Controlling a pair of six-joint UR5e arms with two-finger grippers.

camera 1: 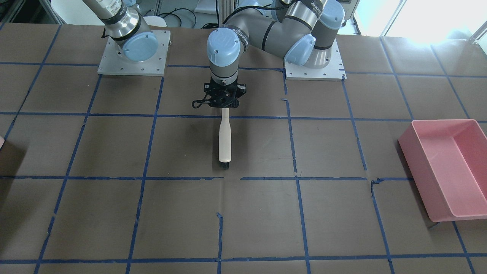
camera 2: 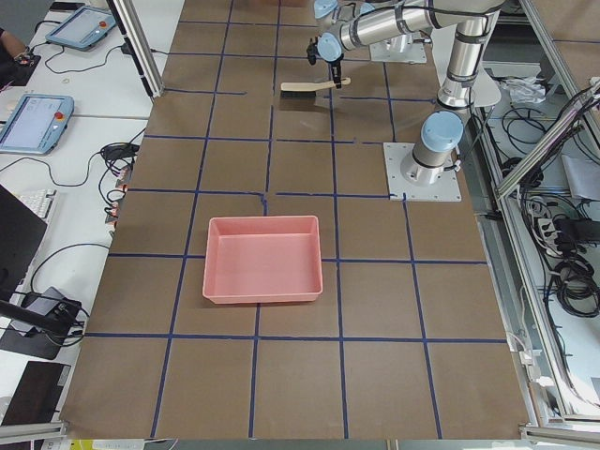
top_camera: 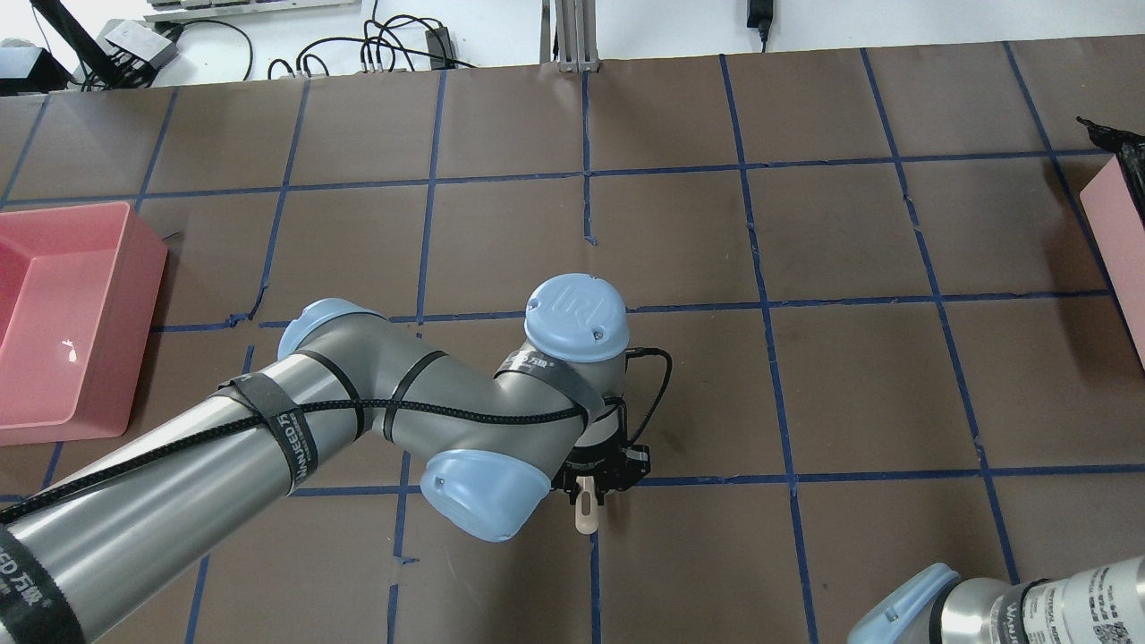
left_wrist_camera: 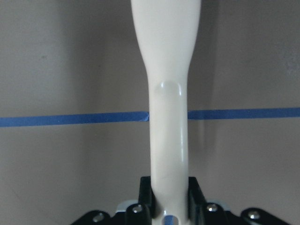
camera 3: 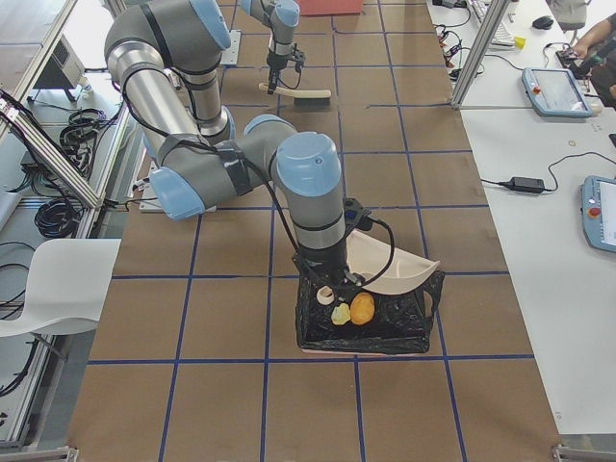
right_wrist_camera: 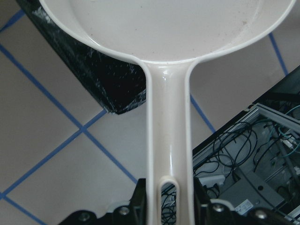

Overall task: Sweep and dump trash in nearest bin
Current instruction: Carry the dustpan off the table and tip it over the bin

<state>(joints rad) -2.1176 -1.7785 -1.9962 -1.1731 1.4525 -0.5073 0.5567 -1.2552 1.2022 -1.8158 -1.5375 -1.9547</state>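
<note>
Trash: orange and yellow lumps inside black-lined bin; sweeping and dumping judged done.
Dustpan: above bin, clenched in right gripper.
Brush: well apart from bin, grasped by left gripper.
Remaining: tool return, if any.

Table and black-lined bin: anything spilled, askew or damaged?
Nothing spilled. The orange-brown potato-shaped lump and a pale yellow chunk lie inside the black-lined bin, below the cream plastic dustpan. Only oddity: blue tape grid lines torn in spots.
</note>
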